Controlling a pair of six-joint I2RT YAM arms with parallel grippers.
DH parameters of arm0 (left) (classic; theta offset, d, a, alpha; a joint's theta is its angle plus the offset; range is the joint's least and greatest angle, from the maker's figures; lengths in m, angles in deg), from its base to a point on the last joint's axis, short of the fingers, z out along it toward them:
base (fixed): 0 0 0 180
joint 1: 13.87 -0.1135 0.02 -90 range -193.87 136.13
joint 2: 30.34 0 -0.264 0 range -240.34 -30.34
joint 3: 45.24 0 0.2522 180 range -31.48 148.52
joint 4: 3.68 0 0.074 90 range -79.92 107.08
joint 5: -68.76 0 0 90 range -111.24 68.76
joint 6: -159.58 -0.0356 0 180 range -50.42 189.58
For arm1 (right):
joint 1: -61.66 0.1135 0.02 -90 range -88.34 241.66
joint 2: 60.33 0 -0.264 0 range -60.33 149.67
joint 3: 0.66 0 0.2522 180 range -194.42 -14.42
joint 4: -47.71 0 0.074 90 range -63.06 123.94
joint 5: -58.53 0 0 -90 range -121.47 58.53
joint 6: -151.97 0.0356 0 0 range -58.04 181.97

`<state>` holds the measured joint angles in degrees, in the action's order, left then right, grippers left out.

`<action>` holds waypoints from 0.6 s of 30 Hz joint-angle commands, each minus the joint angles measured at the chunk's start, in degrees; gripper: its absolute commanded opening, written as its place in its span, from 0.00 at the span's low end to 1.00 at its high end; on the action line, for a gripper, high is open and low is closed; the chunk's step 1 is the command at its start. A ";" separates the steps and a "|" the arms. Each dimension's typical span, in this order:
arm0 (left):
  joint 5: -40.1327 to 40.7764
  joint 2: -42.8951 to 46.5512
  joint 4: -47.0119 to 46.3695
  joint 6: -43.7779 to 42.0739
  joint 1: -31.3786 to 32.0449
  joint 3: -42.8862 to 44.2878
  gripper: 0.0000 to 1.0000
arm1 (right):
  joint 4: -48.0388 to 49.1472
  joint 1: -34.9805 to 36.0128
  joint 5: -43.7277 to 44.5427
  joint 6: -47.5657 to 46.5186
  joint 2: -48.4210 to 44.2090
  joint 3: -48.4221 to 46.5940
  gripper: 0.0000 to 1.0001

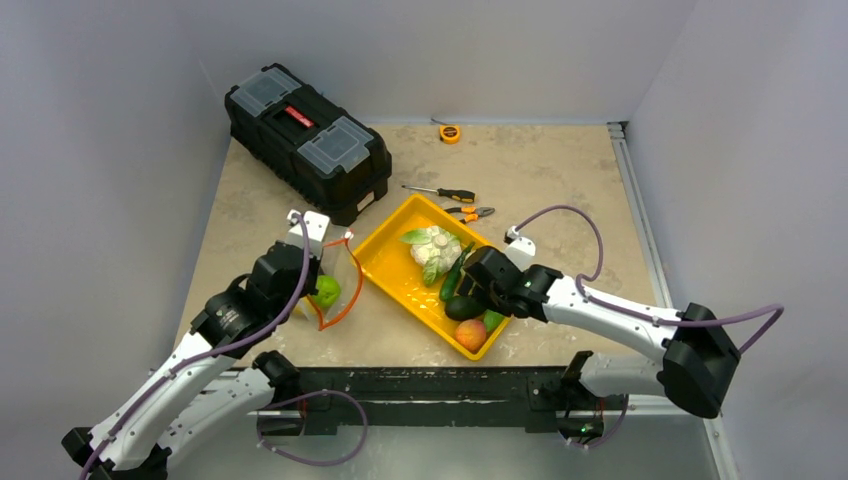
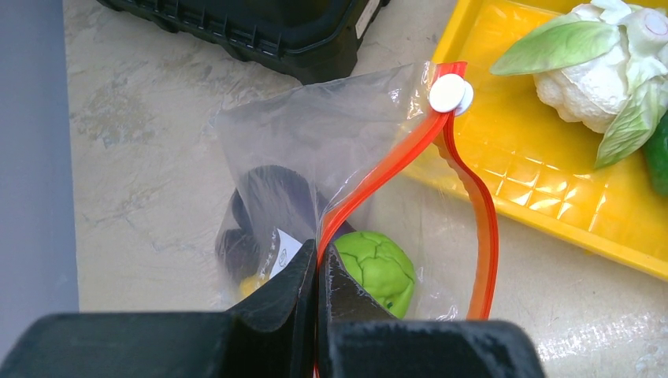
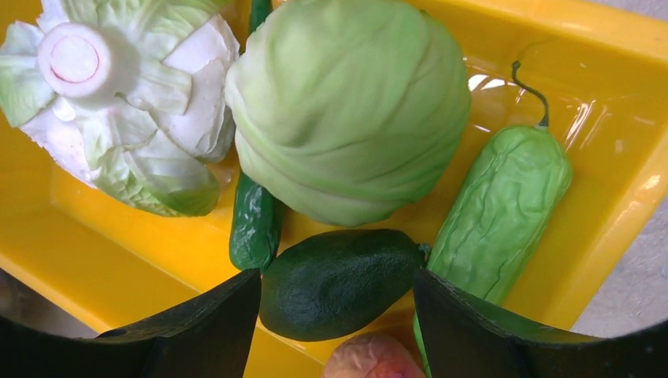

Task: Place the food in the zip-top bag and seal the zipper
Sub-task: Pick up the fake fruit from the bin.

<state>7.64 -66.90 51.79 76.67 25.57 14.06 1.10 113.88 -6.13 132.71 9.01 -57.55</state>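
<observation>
- I judge the job partly done: the yellow tray (image 1: 385, 258) on the worktop (image 1: 560, 170) holds cauliflower (image 3: 118, 118), cabbage (image 3: 346, 102), cucumbers (image 3: 496, 213) and peach (image 3: 370, 358).
- The zip-top bag (image 2: 315, 134), clear and crinkled, sits at the tray's nine o'clock holding the eggplant (image 2: 268, 197) and green round fruit (image 2: 378, 268).
- The red-orange zipper (image 2: 394, 161) gapes unsealed.
- My left claw (image 2: 318, 276) pinches one zipper strip.
- My right claw (image 3: 337, 287) is spread wide around a dark green fruit (image 3: 339, 283), which it is not gripping.

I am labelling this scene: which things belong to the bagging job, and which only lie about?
Job: zip-top bag, zipper, cauliflower, cabbage, cucumber, dark green fruit, peach, bagged green fruit, yellow tray.
Lying about: toolbox, screwdriver, pliers, tape measure.
</observation>
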 commanded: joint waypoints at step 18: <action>0.47 -0.18 -0.52 1.34 0.11 2.39 0.00 | 8.65 -1.46 -4.38 9.05 6.84 2.88 0.71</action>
<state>7.62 -67.03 51.82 77.48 25.57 14.06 8.73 113.16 -11.48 139.59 13.23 -53.64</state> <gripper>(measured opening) 0.004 0.711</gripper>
